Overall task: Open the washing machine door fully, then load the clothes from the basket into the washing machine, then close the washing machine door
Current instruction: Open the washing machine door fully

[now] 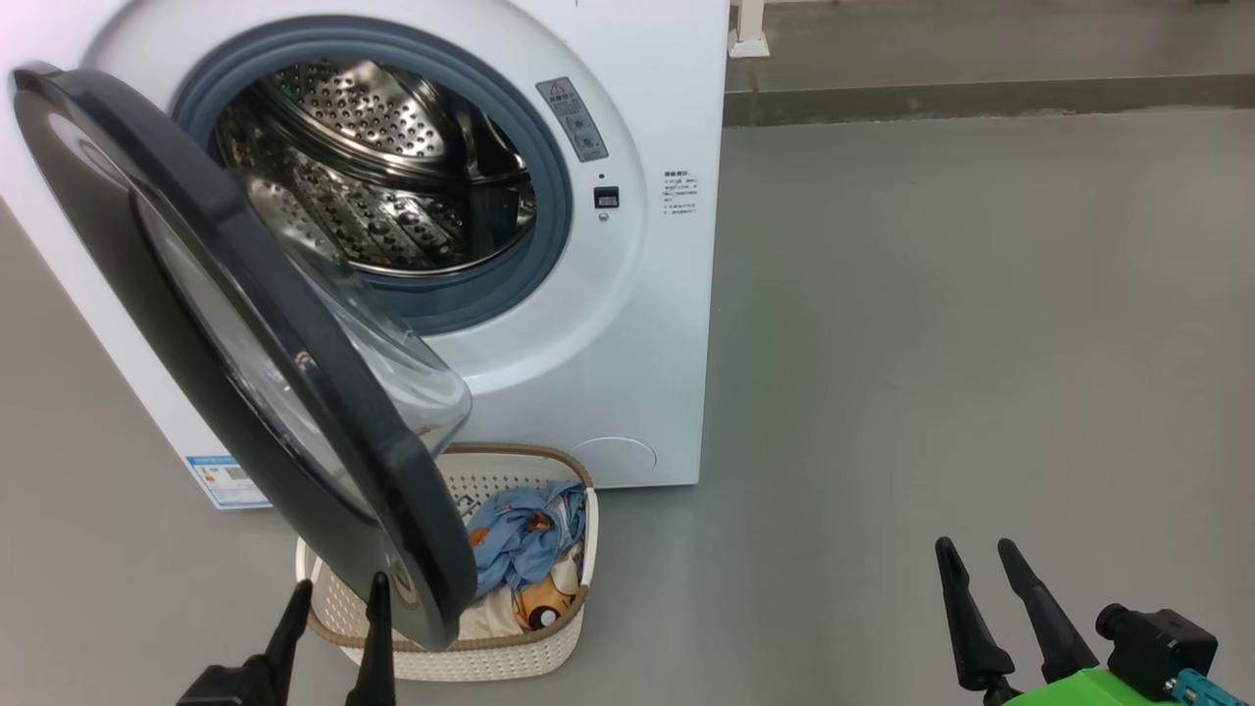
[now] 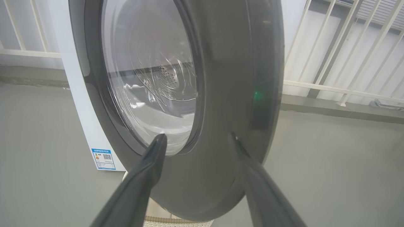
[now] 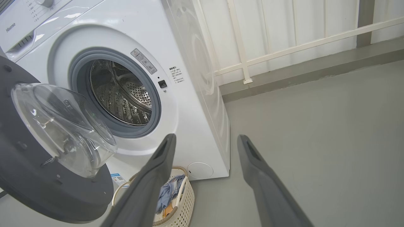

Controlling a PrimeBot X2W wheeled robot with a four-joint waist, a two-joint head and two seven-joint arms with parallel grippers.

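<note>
Nearest, the left end effector is held wide open, empty, by the swung-out washing machine door; the right end effector likewise, over grey floor. The clothes are kept in the basket before the washing machine; white railing is seen beyond.

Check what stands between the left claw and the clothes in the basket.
The open washing machine door: its lower rim hangs over the basket, between the left claw and the clothes, in the head view.

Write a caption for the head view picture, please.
The washing machine door stands open over the basket of clothes; left claw and right claw are open.
</note>
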